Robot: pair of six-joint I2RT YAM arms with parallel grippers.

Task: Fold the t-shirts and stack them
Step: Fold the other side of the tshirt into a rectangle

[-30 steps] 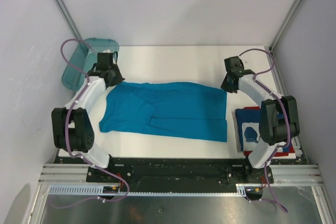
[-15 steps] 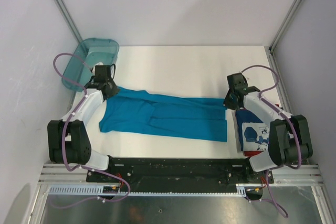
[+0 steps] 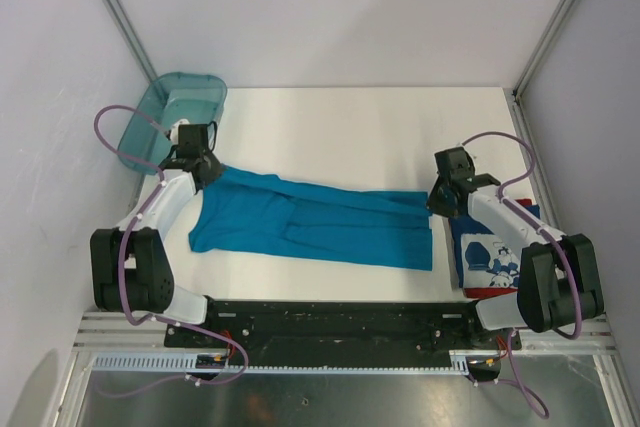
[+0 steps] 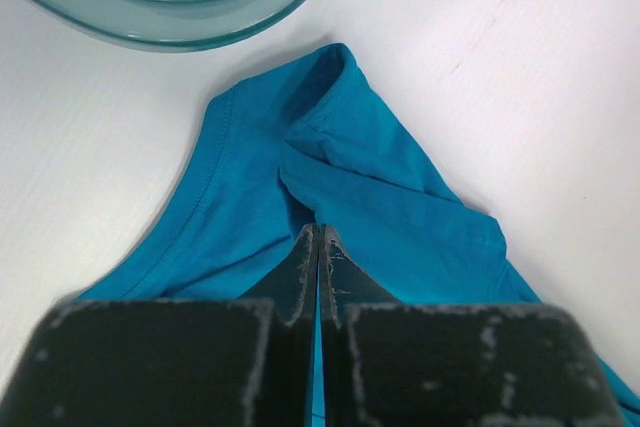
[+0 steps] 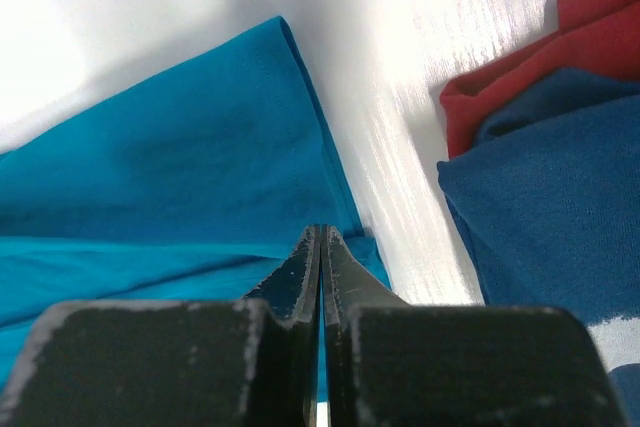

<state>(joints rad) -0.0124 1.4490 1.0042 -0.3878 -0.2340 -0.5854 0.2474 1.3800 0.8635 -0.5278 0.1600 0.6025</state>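
Your teal t-shirt lies stretched left to right across the white desk as a long band, wider at its left end. Your left pincer is pressed together, pinching a fold of cloth at the shirt's far-left corner, near the translucent bin at the desk's far-left corner. Your right pincer is also pressed together, pinching the shirt's right edge near its far corner. To the right, the folded dark blue t-shirt, with white print and a red edge, lies near the teal one with a strip of bare desk between them.
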